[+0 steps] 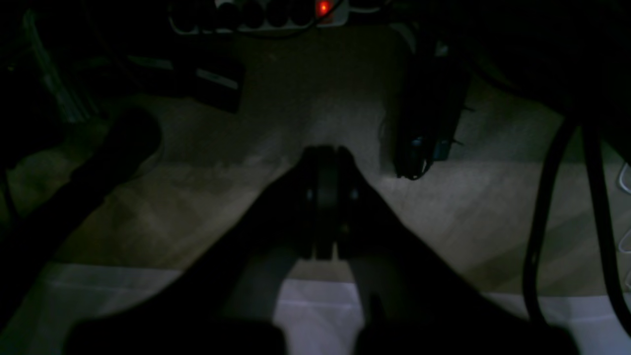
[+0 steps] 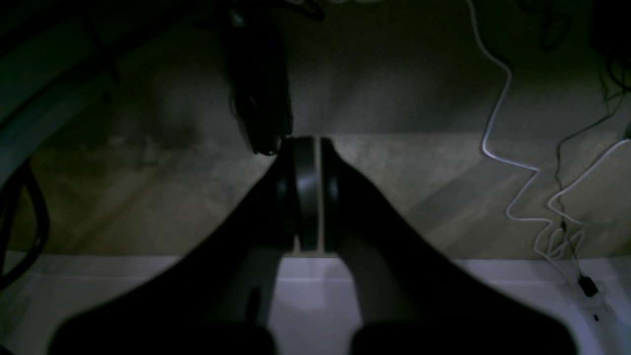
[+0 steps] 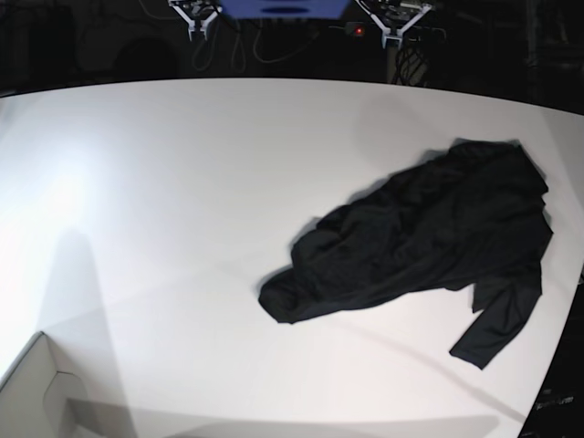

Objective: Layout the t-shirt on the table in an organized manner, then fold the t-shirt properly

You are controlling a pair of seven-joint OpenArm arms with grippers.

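My left gripper (image 1: 325,197) and right gripper (image 2: 308,192) are closed and empty, far from the bunched-up t-shirt (image 3: 429,242) on the table (image 3: 182,182), so I think laying it flat comes first and I must reach for it.

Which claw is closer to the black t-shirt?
The left claw, at the table's far edge, past the t-shirt. The right claw sits farther to the side.

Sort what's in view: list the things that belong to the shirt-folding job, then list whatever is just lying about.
Belongs to the job:
- crumpled black long-sleeved fabric t-shirt
- large smooth white table

Just lying about:
- small white box corner
- white power strip with a red light
- thin white cable on the floor
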